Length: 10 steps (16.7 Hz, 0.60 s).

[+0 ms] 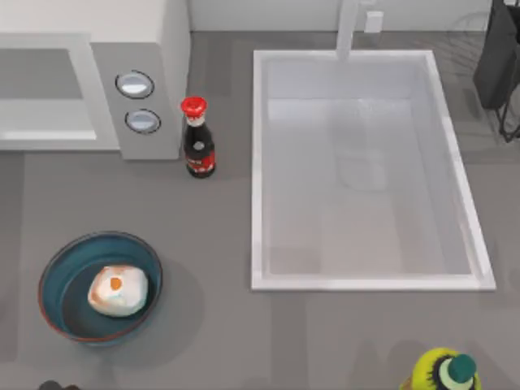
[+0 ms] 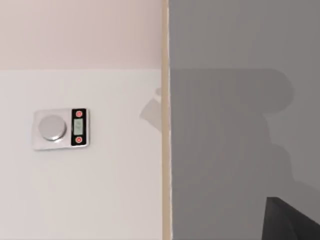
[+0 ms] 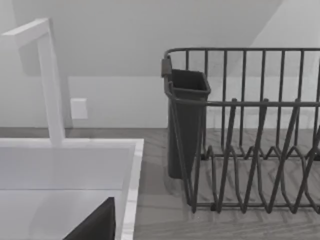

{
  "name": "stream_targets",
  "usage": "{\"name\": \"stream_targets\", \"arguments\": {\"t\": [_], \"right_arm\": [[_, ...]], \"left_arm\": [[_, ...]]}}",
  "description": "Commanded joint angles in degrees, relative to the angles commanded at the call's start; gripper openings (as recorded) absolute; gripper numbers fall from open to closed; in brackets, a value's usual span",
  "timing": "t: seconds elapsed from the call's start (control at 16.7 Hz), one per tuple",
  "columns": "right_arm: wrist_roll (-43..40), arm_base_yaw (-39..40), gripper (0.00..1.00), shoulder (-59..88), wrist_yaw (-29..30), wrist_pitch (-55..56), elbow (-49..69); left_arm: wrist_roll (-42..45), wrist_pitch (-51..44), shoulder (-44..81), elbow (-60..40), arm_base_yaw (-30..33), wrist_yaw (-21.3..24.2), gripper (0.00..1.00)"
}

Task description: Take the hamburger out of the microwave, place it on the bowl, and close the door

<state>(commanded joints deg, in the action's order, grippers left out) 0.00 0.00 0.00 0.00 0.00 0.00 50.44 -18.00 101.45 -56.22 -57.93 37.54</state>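
The hamburger [image 1: 118, 290], a small whitish lump with an orange spot, lies inside the blue-teal bowl [image 1: 57, 276] at the table's front left. Behind it at the back left stands the light grey microwave [image 1: 154, 49] with two round dials. Its pale inside shows beside the dial panel, so the door is open. A dark part of my left gripper [image 2: 290, 222] shows at the edge of the left wrist view, over the grey table by its edge. In the right wrist view, a dark part of my right gripper [image 3: 95, 225] hangs over the sink's corner.
A red-capped soy-sauce bottle [image 1: 197, 140] stands right of the microwave. A large white sink [image 1: 260, 162] with a faucet [image 1: 349, 28] fills the middle and right. A dark dish rack [image 3: 250, 150] is at the back right, a yellow-green bottle [image 1: 443, 374] at the front right. A small scale [image 2: 61, 128] lies beyond the table's edge.
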Motion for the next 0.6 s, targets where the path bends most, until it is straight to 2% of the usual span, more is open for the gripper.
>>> {"name": "stream_targets", "arguments": {"t": [0.3,0.6], "right_arm": [[0.0,0.0,1.0,0.0,0.0,0.0,0.0],[0.0,0.0,1.0,0.0,0.0,0.0,0.0]], "left_arm": [[-0.8,0.36,-1.18,0.88,0.98,-0.36,0.0],[-7.69,5.32,-11.37,12.48,7.52,-3.8,0.0]]}}
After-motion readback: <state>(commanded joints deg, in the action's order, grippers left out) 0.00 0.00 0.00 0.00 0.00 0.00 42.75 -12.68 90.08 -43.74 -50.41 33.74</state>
